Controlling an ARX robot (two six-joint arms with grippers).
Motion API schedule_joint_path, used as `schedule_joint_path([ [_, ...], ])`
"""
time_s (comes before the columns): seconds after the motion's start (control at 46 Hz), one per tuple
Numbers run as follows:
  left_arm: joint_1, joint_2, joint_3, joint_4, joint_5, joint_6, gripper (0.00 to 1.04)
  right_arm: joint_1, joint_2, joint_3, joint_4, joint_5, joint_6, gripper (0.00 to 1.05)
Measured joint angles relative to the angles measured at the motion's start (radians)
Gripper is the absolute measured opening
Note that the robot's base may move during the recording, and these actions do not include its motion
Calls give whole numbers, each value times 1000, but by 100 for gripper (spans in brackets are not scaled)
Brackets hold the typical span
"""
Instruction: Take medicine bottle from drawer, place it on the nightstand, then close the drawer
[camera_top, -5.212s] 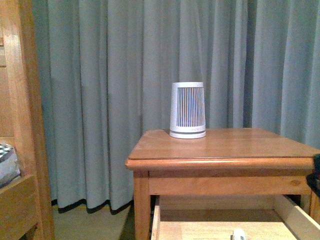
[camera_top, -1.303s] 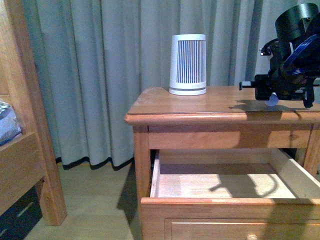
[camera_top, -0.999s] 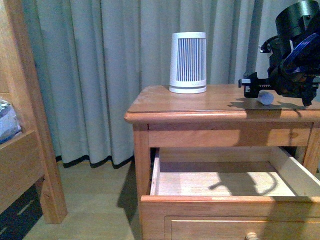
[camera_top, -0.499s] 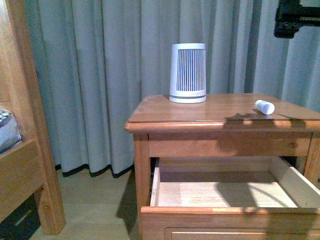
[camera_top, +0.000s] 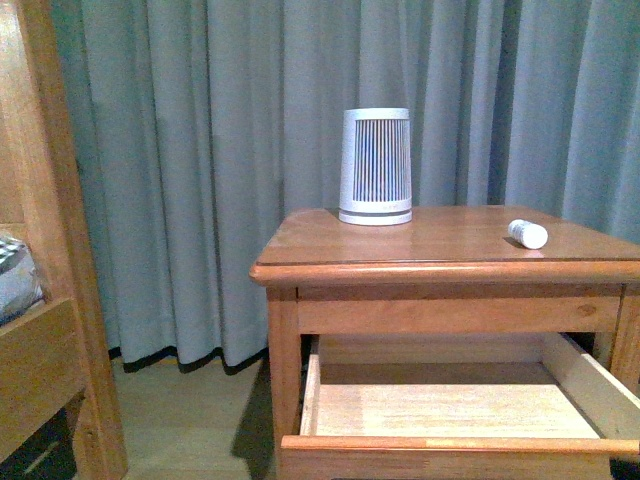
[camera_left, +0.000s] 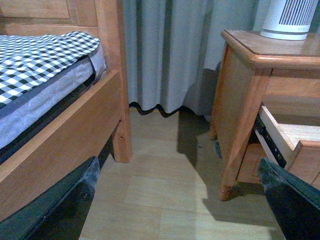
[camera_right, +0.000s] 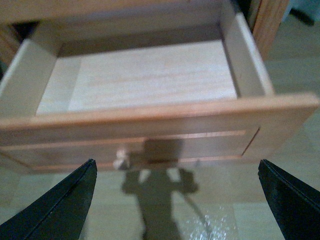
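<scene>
Nightstand (camera_top: 440, 245) standing before grey curtains (camera_top: 200, 150), ahead of both pincers. Drawer (camera_right: 145, 82) pulled out, directly in front of the right gripper (camera_right: 175, 200), fingers spread wide. Ribbed canister (camera_top: 376, 166) upright on top. Medicine bottle (camera_top: 528, 234) lying sideways on top, well clear of either pincer. Left gripper (camera_left: 180, 205) likewise spread apart, beside the bed frame (camera_left: 65, 145).

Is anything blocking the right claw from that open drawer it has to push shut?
Nothing visible does. The right gripper faces the drawer front directly, open, with only bare floor between. The medicine bottle already lies on the nightstand.
</scene>
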Motion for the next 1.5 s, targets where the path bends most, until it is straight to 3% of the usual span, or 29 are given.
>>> schedule_joint_path([
  [0.195, 0, 0, 0, 0, 0, 0, 98, 20, 240, -31, 214, 39, 25, 98],
  [0.565, 0, 0, 0, 0, 0, 0, 98, -7, 602, 174, 407, 55, -46, 98],
  [0.782, 0, 0, 0, 0, 0, 0, 98, -33, 750, 361, 407, 62, -108, 98],
  [1.173, 0, 0, 0, 0, 0, 0, 98, -138, 936, 793, 243, 69, -150, 98],
  [1.498, 0, 0, 0, 0, 0, 0, 98, -158, 960, 844, 214, 48, -171, 98],
])
